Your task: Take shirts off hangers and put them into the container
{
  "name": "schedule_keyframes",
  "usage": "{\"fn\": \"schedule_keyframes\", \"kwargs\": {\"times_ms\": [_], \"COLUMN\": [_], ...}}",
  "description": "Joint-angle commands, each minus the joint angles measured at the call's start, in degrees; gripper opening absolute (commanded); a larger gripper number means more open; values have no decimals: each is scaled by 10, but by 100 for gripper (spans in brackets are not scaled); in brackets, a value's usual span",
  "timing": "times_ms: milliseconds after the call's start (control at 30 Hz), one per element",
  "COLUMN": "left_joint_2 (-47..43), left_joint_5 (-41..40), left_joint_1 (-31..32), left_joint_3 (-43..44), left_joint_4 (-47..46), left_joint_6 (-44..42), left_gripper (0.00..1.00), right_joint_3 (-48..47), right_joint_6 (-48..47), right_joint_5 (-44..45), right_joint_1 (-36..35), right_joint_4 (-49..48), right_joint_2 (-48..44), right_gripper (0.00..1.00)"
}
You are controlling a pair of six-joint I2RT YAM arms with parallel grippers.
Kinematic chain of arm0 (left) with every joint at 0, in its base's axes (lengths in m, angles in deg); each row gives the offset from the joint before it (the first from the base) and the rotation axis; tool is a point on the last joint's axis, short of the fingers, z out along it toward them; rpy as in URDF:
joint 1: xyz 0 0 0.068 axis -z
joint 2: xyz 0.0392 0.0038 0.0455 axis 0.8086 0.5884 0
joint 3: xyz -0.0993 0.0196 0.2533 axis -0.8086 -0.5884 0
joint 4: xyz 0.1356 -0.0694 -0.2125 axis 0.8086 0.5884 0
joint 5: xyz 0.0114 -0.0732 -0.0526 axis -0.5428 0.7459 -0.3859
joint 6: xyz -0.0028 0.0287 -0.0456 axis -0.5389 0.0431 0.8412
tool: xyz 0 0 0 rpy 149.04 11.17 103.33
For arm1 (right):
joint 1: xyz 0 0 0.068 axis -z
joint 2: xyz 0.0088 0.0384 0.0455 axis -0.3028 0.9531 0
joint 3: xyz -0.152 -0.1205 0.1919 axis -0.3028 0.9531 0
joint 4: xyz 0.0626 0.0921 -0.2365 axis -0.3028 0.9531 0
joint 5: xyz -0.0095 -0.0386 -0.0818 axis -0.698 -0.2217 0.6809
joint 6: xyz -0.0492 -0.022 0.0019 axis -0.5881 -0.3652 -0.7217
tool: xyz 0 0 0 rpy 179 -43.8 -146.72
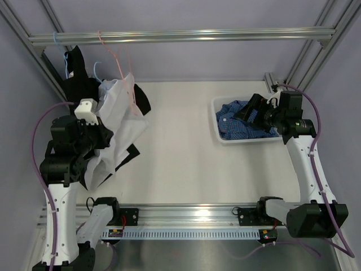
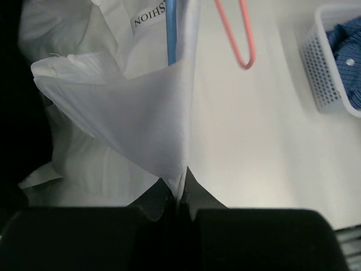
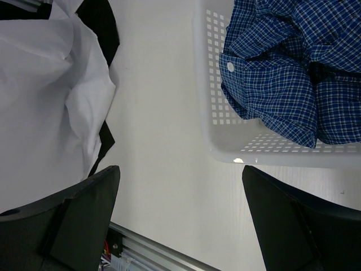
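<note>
The left gripper [image 2: 179, 196] is pinching a fold of the white shirt [image 2: 146, 118] between closed jaws, apparently to drag it off the light blue hanger [image 2: 171, 34] showing at its neck. The right gripper [image 3: 180, 195] is hovering wide and empty near the white basket [image 3: 211, 113], which is holding the blue checked shirt [image 3: 282, 73], probably to stay clear.

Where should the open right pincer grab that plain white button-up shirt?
Probably the loose right edge of the plain white button-up shirt, approached from the right: it drapes free on that side, while the left pincer pinches a fold nearer the left.
</note>
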Motion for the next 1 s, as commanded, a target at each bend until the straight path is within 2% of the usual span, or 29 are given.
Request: {"fn": "schedule_keyframes", "kwargs": {"times_ms": [0, 233, 367, 533, 767, 967], "left_joint_2": [-15, 7, 35, 68, 100, 127], "left_joint_5": [109, 218, 223, 247, 220, 148], "left_joint_1": [14, 80, 158, 205, 277, 334], "left_joint_3": [-1, -18, -4, 3, 11, 6], "left_joint_4": [-39, -43, -21, -34, -102, -172], "left_joint_6": [-28, -49, -77, -83, -44, 3], "left_gripper": [0, 0, 0, 0, 0, 0], "right_joint_3": [-20, -23, -28, -42, -67, -125], "right_joint_6": [-1, -17, -32, -64, -97, -108], "right_joint_5": [-21, -29, -32, -11, 30, 76], "right_joint_1": [-4, -4, -20, -35, -73, -170], "right_joint_4": [-13, -23, -26, -17, -14, -34], "right_joint_2": [3, -2, -12, -32, -69, -65], "right_gripper": [100, 99, 99, 99, 99, 99]}}
